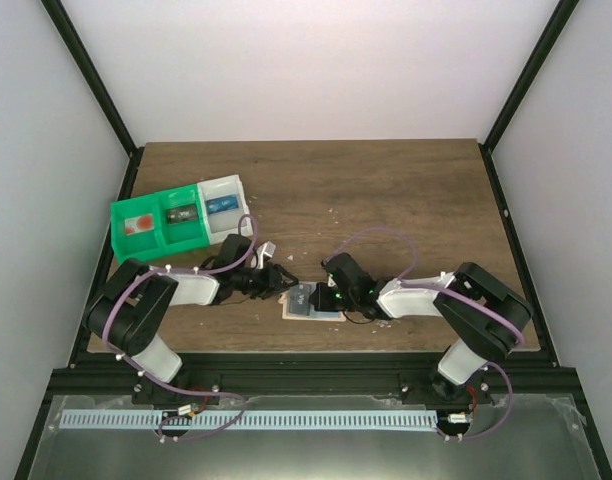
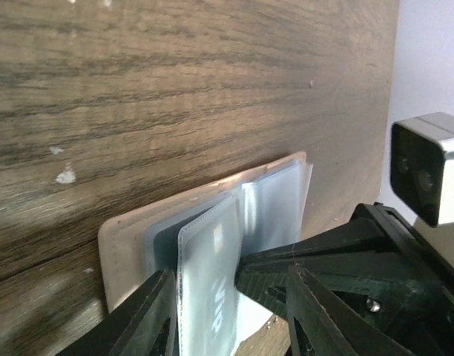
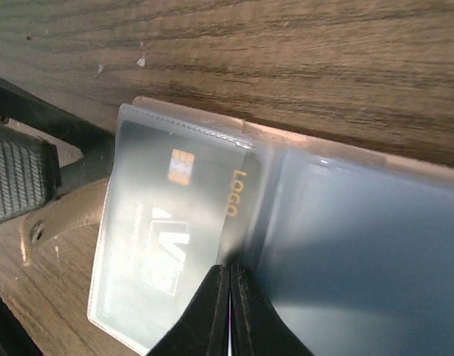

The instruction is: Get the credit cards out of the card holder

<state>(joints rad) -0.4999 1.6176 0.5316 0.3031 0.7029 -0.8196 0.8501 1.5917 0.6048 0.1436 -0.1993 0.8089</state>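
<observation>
1. Two end effectors meet at the card holder (image 1: 308,302), which lies open on the table (image 1: 406,190) near its front edge, between the arms.
2. The left end effector (image 1: 282,280) is spread; a clear sleeve leaf (image 2: 208,274) stands between its fingers (image 2: 142,319).
3. The right end effector (image 3: 231,273) is pressed together, its tips at the fold between two leaves; whether they nip plastic cannot be told.
4. A dark credit card (image 3: 171,222) with a gold chip sits inside one leaf.
5. A green bin (image 1: 156,228) and a white bin (image 1: 224,200) stand at the far left, well apart from the holder.
</observation>
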